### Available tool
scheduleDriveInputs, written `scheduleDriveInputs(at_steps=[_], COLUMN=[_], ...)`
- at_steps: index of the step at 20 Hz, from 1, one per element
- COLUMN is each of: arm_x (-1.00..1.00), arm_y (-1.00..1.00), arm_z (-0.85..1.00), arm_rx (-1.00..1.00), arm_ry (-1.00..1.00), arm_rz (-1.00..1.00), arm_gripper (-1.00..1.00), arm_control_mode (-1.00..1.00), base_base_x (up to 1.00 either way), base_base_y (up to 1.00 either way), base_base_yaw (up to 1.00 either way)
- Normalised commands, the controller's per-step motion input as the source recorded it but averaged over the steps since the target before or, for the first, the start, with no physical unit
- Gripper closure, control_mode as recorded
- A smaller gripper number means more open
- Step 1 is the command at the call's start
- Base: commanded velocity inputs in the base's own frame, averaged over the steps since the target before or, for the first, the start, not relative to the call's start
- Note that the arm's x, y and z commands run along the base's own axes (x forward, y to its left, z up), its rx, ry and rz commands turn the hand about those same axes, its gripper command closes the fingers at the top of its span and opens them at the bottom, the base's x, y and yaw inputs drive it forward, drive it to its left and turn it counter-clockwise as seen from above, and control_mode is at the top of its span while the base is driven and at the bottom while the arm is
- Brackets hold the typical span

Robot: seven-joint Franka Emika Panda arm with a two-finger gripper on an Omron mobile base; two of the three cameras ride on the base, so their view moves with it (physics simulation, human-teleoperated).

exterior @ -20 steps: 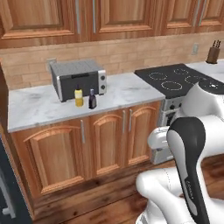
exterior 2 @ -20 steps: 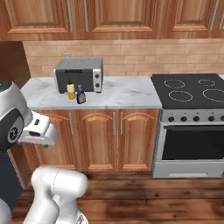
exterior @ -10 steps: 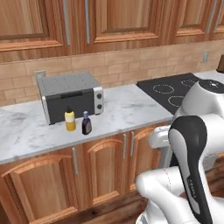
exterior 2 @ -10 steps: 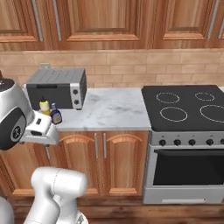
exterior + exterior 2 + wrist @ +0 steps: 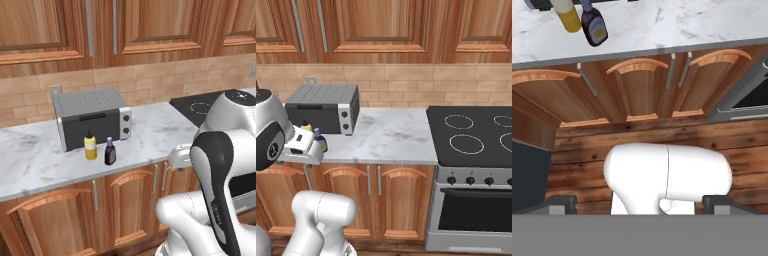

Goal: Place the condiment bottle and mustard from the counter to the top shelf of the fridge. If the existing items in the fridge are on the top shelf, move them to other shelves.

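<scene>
I see the mustard point(image 5: 90, 147) and the condiment bottle point(image 5: 110, 152) standing upright side by side on the marbled surface point(image 5: 150, 135), just in front of the grey toaster oven point(image 5: 90, 117), which sits toward the surface's back edge against the brick wall. The mustard is on the left, the condiment bottle just to its right and slightly nearer the front edge; they look close but apart. Through the hand camera both bottles sit at the top, above the wooden cabinet doors point(image 5: 637, 85) and plank floor. My jaws are spread wide, holding nothing. A black cooktop point(image 5: 476, 135) adjoins the surface's right end.
</scene>
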Motion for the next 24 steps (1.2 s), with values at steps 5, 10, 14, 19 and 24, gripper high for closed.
scheduleDriveInputs(at_steps=[5, 10, 14, 19, 24], arm_x=[0.00, 0.22, 0.57, 0.77, 0.81], arm_y=[0.00, 0.68, 0.23, 0.05, 0.01], arm_z=[0.00, 0.00, -0.01, -0.17, -0.40], arm_rx=[0.00, -0.05, -0.03, -0.02, -0.01], arm_ry=[0.00, -0.03, 0.00, 0.01, 0.00], arm_rz=[0.00, -0.01, -0.11, -0.08, -0.09], arm_gripper=[-1.00, -1.00, -1.00, -1.00, -1.00], arm_control_mode=[1.00, -1.00, -1.00, -1.00, -1.00], base_base_x=[0.02, 0.00, 0.00, 0.00, 0.00], base_base_y=[0.47, 0.00, 0.00, 0.00, 0.00], base_base_yaw=[0.11, 0.00, 0.00, 0.00, 0.00])
